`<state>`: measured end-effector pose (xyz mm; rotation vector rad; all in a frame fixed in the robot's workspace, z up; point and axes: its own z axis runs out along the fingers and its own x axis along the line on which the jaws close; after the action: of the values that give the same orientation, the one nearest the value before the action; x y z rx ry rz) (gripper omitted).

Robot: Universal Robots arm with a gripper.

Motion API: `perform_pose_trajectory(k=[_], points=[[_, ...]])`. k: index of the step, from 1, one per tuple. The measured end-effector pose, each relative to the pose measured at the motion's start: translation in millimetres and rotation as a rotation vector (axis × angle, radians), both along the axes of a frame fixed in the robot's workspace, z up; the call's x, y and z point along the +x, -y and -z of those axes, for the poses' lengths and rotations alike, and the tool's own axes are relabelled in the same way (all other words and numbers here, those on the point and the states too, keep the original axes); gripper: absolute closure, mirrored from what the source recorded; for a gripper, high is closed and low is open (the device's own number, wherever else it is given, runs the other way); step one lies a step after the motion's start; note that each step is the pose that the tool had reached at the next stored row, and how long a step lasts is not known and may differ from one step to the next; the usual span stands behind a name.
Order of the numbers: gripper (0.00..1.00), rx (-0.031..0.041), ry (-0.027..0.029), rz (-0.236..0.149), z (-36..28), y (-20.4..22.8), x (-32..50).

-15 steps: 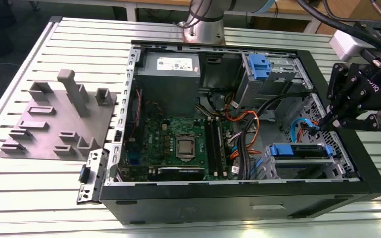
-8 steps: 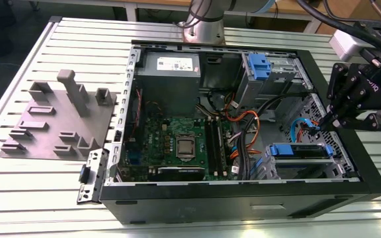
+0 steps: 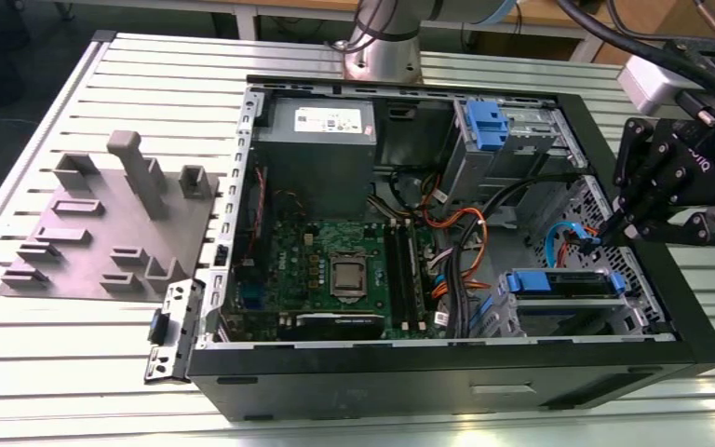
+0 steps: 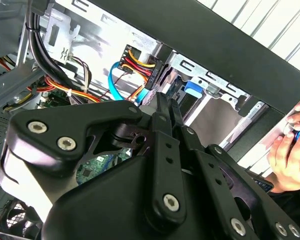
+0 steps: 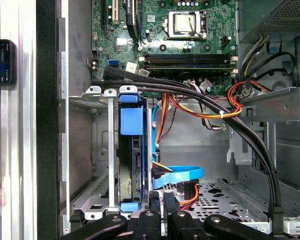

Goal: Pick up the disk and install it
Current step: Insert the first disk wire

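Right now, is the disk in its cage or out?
In. The disk stands on edge between the metal walls of the cage, with its blue rail ends showing.

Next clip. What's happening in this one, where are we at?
A robot arm's black gripper hangs over the exterior view's right side of an open black desktop computer case. In the first wrist view its fingers are closed together just beside a silver-grey hard drive with blue plastic rails, which stands on edge in the silver drive cage. The gripper carries nothing. A person's hand rests at the case's edge.

The black gripper (image 3: pixel 609 233) hangs from the arm, its two fingers (image 4: pixel 166 117) pressed together.
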<state>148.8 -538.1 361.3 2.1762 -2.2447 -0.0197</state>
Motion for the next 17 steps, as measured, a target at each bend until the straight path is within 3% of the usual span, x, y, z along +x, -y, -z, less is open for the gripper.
perform_pose_trajectory(k=[3, 6, 13, 17], points=[[0.81, 0.0, 0.0, 0.0, 0.0, -0.1, 0.0], [0.69, 0.0, 0.0, 0.0, 0.0, -0.4, 0.1], [0.69, -0.0022, 0.0, 0.0, 1.4, -8.3, 1.8], [0.69, -0.0023, 0.0, 0.0, 4.3, -9.5, 2.0]])
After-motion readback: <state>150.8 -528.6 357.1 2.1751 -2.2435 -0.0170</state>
